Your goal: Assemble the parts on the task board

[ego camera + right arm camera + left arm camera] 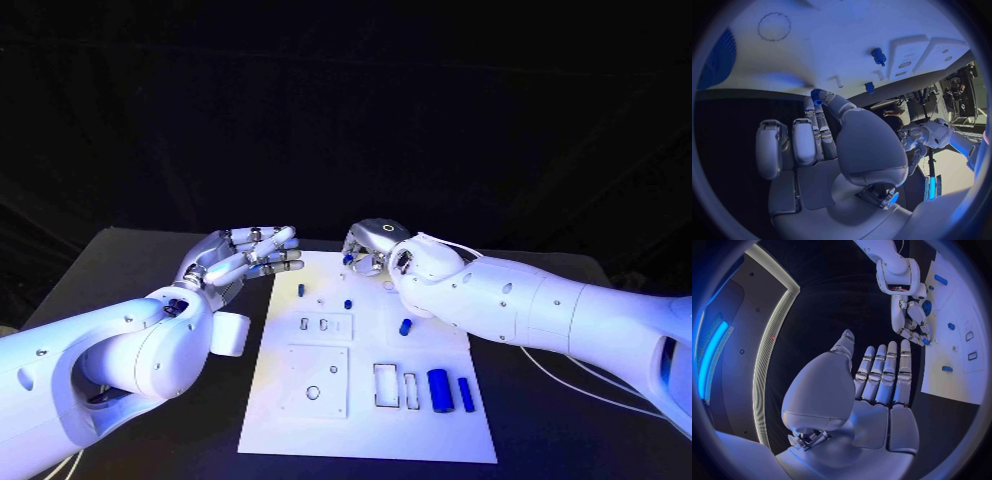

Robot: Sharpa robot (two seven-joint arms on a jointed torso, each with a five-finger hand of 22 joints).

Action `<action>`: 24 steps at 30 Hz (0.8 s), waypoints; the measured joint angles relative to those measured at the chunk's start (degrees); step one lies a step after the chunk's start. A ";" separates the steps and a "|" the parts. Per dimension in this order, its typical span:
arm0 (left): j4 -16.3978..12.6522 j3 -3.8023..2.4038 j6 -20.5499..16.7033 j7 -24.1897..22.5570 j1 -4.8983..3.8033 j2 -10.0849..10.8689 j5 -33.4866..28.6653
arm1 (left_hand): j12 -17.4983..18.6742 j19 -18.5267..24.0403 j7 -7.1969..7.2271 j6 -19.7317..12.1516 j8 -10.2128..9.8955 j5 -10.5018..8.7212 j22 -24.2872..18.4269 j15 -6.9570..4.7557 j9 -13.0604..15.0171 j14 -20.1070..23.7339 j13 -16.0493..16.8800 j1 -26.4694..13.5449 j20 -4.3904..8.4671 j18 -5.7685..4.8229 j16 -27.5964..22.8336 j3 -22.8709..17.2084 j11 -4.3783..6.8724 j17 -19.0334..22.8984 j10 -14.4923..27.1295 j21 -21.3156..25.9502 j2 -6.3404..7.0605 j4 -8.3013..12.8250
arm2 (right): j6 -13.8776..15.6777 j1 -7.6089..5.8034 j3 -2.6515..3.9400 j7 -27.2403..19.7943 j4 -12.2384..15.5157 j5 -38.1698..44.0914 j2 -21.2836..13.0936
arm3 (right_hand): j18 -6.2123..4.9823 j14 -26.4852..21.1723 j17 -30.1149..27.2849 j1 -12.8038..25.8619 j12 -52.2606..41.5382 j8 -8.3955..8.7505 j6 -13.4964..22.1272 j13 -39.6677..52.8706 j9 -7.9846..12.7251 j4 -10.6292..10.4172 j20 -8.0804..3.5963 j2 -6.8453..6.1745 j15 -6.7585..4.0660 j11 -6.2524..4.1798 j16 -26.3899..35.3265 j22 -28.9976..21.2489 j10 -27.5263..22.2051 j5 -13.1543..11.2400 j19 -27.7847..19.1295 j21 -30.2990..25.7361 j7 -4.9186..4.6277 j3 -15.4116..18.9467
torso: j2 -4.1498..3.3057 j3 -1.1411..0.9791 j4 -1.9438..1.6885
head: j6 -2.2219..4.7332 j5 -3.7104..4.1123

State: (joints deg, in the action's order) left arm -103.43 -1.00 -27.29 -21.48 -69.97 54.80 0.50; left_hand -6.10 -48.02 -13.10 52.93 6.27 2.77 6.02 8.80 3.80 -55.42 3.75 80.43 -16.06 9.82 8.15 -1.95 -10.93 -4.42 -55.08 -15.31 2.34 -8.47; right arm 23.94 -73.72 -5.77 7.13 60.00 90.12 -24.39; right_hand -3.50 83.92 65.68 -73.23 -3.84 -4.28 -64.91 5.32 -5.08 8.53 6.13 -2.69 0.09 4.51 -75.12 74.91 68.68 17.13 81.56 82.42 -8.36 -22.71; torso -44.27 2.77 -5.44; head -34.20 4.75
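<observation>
- The task board point(433, 420), a white plate, lies in the middle of the black tabletop point(130, 255), its long sides running from the near edge toward the far edge.
- The left hand point(242, 256) hovers just beside the board's far left corner, over bare tabletop; its fingers point(887, 371) are stretched out straight and side by side, released, with nothing in them.
- The right hand point(378, 246) is over the board's far edge, fingers curled downward.
- In the right wrist view the right hand pinches a small blue toothed part point(817, 95) between thumb and a fingertip (the remaining fingers are folded in toward the palm).
- A blue cylinder point(440, 390) and a thinner blue bar point(466, 394) lie side by side near the board's near right corner, just beside two upright rectangular slots point(387, 385).
- A small blue piece point(405, 326) lies near the board's middle, close under the right forearm.
- Two more small blue pieces, one near the far left side point(302, 289) and another a little inward of it point(348, 301), sit on the board's far half.
- A square panel with a round hole point(315, 392) occupies the board's near left part.
</observation>
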 measured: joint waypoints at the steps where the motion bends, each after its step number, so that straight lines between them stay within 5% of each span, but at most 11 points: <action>1: 0.01 0.00 0.01 0.00 -0.01 -0.01 0.00 | 0.00 0.00 0.00 0.00 0.00 0.00 0.00 0.00 0.00 0.00 0.00 0.00 0.00 0.00 0.00 0.00 0.00 0.00 0.00 0.00 0.00 0.00 | -0.03 0.02 0.00 0.03 -0.15 -0.04 0.12 | 0.00 0.00 -0.01 0.00 0.00 0.00 0.00 0.00 0.01 0.00 0.00 0.00 0.00 0.00 0.00 0.00 0.00 0.00 0.00 0.00 0.00 0.00 | 0.00 0.01 0.01 | -0.01 -0.03; 10: 0.06 0.00 0.06 0.06 -0.08 -0.04 0.00 | 0.00 0.00 0.00 0.00 0.00 0.00 0.00 0.00 0.00 0.00 0.00 0.00 0.00 0.00 0.00 0.00 0.00 0.00 0.00 0.00 0.00 0.00 | -0.49 0.13 0.00 0.13 -1.23 -0.44 0.83 | 0.00 0.00 -1.16 0.76 -0.01 0.11 0.27 0.05 0.13 -0.48 0.09 -0.75 0.00 0.31 0.23 0.04 -0.31 -0.25 -0.58 -0.64 -0.26 -0.48 | 0.00 0.04 0.03 | 0.03 -0.03; 14: 0.07 0.00 0.08 0.09 -0.10 -0.04 0.00 | 0.00 0.00 0.00 0.00 0.00 0.00 -0.01 0.00 0.00 0.00 0.00 0.00 0.00 0.00 -0.03 0.00 0.00 0.00 0.00 0.00 0.00 0.00 | -0.78 0.20 -0.05 0.13 -1.35 -0.70 0.88 | 0.00 0.09 -3.84 1.90 0.21 0.66 3.95 -0.91 0.91 -0.91 0.78 -2.82 0.97 1.43 2.12 -2.90 -4.60 -0.55 -3.53 -3.22 -1.33 -0.53 | 0.00 0.03 0.04 | 0.08 -0.11; 17: 0.08 0.00 0.10 0.13 -0.12 -0.02 0.00 | 0.00 0.00 0.00 0.00 0.00 0.00 -0.06 0.00 0.00 0.00 0.00 0.00 0.00 0.00 -0.22 0.00 0.00 0.00 0.00 0.00 0.00 0.00 | -0.89 0.26 -0.07 0.09 -1.14 -0.93 0.65 | -1.35 -0.42 -6.91 2.36 0.21 0.66 7.56 -1.35 1.25 -1.84 1.43 -4.13 1.47 2.08 4.23 -7.03 -8.61 -0.85 -6.41 -6.26 -1.57 0.93 | -0.01 0.04 0.07 | 0.12 -0.15; 24: 0.07 0.00 0.23 0.23 -0.16 0.17 0.00 | 0.32 0.00 0.00 0.00 -0.33 0.00 -0.06 0.00 0.00 0.00 0.00 0.00 0.00 0.00 -0.22 0.00 0.00 0.00 0.00 0.00 0.00 0.00 | -0.80 0.09 0.04 0.03 4.40 -1.60 -4.02 | -1.35 -0.41 -6.21 2.35 -1.11 0.32 7.24 -0.99 0.91 -2.54 1.32 -4.13 1.45 1.86 3.66 -6.19 -8.31 0.84 -5.82 -6.09 -1.55 2.09 | 0.00 0.04 0.14 | 0.13 0.10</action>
State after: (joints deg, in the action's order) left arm -103.36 -1.00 -27.06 -21.25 -70.13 54.96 0.50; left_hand -5.78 -48.02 -13.10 52.93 5.94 2.77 5.96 8.80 3.81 -55.42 3.75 80.43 -16.06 9.82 7.93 -1.95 -10.93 -4.42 -55.08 -15.31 2.34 -8.47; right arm 23.14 -73.63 -5.73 7.17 64.40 88.52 -28.41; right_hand -4.85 83.51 59.47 -70.88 -4.95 -3.96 -57.67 4.33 -4.16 5.99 7.45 -6.82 1.54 6.38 -71.46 68.71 60.37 17.97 75.74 76.32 -9.91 -20.61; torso -44.27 2.81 -5.30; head -34.07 4.85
